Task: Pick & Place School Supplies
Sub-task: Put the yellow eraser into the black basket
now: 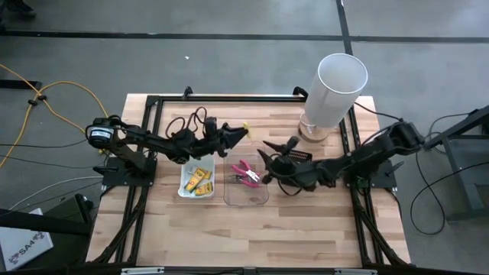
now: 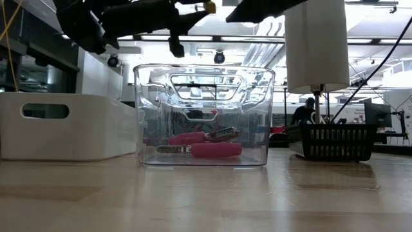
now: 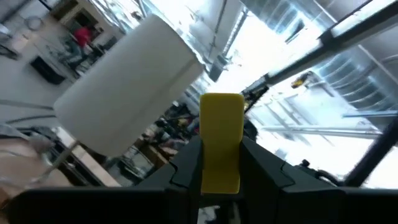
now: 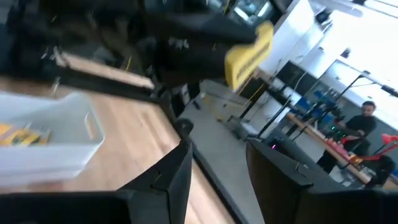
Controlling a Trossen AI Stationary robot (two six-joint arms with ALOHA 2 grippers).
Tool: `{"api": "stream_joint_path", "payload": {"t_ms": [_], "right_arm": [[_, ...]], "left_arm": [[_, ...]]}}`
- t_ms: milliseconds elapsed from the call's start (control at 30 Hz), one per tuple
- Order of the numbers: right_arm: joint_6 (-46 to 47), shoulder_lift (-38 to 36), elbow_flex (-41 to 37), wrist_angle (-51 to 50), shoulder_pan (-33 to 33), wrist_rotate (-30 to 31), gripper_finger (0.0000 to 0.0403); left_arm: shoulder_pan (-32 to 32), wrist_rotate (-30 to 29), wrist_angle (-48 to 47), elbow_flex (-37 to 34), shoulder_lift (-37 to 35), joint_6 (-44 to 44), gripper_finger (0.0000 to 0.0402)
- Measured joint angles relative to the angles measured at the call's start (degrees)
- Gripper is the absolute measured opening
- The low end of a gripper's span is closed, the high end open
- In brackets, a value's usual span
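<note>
Left gripper [image 1: 243, 131], raised above the wooden slatted table [image 1: 252, 237] behind the two trays, its fingers pinching a small yellow rectangular stick [image 3: 221, 142] that stands upright between them, seen at the fingertips in the high view and against the tall white cylinder [image 1: 334, 90] in the left wrist view; right gripper [image 1: 269, 146], also held aloft just beyond the far right corner of the clear tray, its fingers spread with nothing between them; the two grippers near each other but apart; white opaque rectangular tray [image 1: 196, 180] holding several small yellow boxes [image 1: 200, 182]; clear plastic rectangular tray [image 1: 246, 186], just beside the white one on its right, holding one small pair of pink-handled pliers [image 2: 205, 144] lying on its floor; black slotted basket [image 2: 331, 142] resting on the table near the cylinder's base.
</note>
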Motion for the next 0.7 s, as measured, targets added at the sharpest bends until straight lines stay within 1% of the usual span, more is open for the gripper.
{"api": "stream_joint_path", "payload": {"t_ms": [100,167,300,500,700], "right_arm": [[-4.17,1.60,0.00,7.39,-0.62,-0.41,0.0144],[-5.86,2.02,0.00,10.46,-1.07,-0.68,0.0144],[-5.64,2.02,0.00,11.82,-2.18,-3.28,0.0144],[-4.59,2.02,0.00,13.86,-4.42,-6.03,0.0144],[-3.52,2.02,0.00,15.31,-6.45,-11.00,0.0144]], "left_arm": [[0.02,-2.20,-0.23,0.00,0.00,1.59,0.0083],[0.04,-2.53,-0.11,0.00,0.00,2.82,0.0083],[0.04,-3.69,-0.13,0.00,0.00,4.96,0.0083],[0.04,-3.96,0.45,0.00,0.00,5.14,0.0083],[1.05,-3.96,1.82,0.00,0.00,6.06,0.0083]]}}
